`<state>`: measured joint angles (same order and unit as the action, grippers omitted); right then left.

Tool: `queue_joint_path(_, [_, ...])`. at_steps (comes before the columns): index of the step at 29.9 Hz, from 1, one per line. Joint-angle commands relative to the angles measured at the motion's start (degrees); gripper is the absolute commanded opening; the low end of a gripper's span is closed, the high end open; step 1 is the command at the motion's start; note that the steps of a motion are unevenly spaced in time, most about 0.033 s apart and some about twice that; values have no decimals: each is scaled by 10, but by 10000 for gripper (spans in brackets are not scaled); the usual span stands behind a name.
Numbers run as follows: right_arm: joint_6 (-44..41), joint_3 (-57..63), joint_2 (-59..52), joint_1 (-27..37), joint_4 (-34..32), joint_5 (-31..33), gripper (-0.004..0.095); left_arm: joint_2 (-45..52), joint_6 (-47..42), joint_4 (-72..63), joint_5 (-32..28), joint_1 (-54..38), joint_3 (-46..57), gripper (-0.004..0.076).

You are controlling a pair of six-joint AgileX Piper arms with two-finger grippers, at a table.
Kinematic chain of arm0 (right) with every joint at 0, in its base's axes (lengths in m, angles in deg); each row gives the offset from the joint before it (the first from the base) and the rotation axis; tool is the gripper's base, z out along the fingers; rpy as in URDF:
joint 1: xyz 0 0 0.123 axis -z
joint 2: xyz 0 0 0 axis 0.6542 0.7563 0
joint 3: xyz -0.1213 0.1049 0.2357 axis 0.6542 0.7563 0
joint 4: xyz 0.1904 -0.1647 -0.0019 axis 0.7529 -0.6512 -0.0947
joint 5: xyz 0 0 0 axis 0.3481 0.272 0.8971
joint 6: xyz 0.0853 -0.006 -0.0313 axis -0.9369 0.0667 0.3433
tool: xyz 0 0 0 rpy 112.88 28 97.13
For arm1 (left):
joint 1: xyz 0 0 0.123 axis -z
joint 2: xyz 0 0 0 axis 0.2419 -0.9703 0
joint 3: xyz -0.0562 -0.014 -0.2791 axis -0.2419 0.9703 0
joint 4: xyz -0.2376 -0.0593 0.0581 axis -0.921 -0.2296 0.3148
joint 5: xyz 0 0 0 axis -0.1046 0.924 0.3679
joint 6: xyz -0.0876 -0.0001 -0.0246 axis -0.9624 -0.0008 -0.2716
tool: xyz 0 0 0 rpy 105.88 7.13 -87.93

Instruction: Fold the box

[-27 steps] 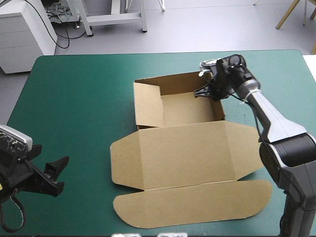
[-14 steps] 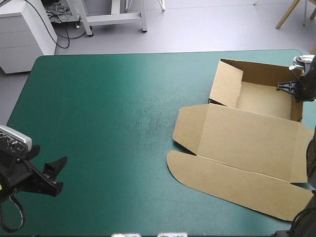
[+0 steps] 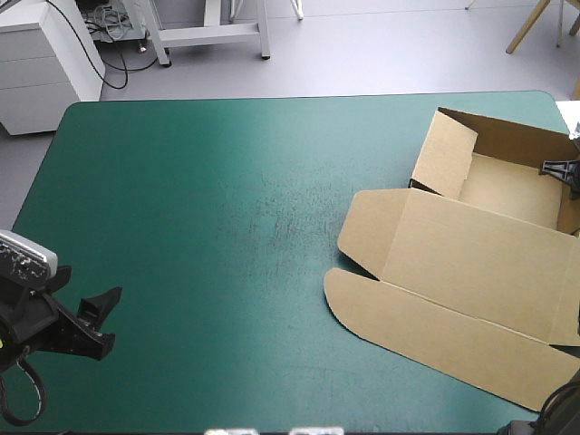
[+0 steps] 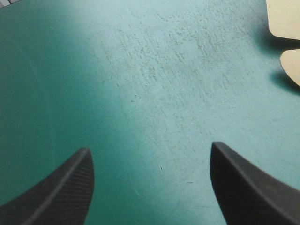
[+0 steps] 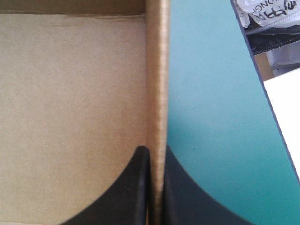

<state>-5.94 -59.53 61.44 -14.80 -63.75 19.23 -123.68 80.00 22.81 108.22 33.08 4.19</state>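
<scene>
The brown box [image 3: 507, 186] lies at the table's far right as an open tray with raised walls. Its lid [image 3: 471, 263] and rounded front flap lie flat toward the table's front. My right gripper [image 3: 564, 170] is at the tray's right wall, by the table's right edge. In the right wrist view this gripper [image 5: 157, 154] is shut on that upright wall [image 5: 158, 70], one finger inside over the tray floor [image 5: 70, 93]. My left gripper [image 3: 107, 319] stands open high over the near left of the table. It [image 4: 150, 147] holds nothing, and the box's flap corners [image 4: 287, 18] show far ahead.
The teal-green cover [image 3: 227, 208] stretches bare between my left gripper and the box. Just outside the held wall, the table's right edge [image 5: 262, 93] runs close by. A white bag [image 5: 262, 16] lies beyond that edge.
The box has slid from the table's middle to the far right and turned a little, with my right gripper shut on its wall. My left arm has hardly moved.
</scene>
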Motion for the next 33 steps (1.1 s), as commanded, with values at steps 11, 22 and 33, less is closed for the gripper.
queue_joint_path(11, [32,-12,-41,3,50,-44,602,-3,-6,-11,-33,2,-11,492])
queue_joint_path(22, [48,-13,-166,-11,107,-51,511,-3,-6,12,-60,2,-11,492])
queue_joint_path(33, [64,-2,-323,-241,169,-20,461,-2,-13,59,-88,2,-11,492])
